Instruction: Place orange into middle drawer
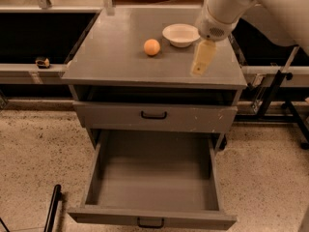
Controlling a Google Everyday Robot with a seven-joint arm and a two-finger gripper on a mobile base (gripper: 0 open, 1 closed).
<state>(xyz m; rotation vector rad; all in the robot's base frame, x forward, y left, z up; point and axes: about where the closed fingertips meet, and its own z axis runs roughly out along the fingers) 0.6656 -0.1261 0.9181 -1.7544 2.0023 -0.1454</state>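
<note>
Gripper: cream-coloured, pointing down and slightly tilted, hanging over the right front part of the cabinet top; whether it is spread or closed cannot be told from where I stand; it is not touching the fruit

Arm: white, thick, coming in from the upper right corner and ending in the gripper

Orange: one, small and round, resting on the cabinet top towards the back centre, left of the gripper and apart from it

White bowl: one, shallow, upright, on the cabinet top just beside the orange to its right, not touching it; the arm's end sits close to its right rim

Upper drawer: grey front, pushed in, black bar handle at centre, white chips near its right end

Middle drawer: grey, wide and deep, pulled well out below the upper drawer, its bare grey bottom in plain sight; small black handle at the front edge

Floor: speckled, pale

Black pole: slanted, lower left, beside the open drawer

Small dark object: on the ledge left of the cabinet, too small to identify
</note>
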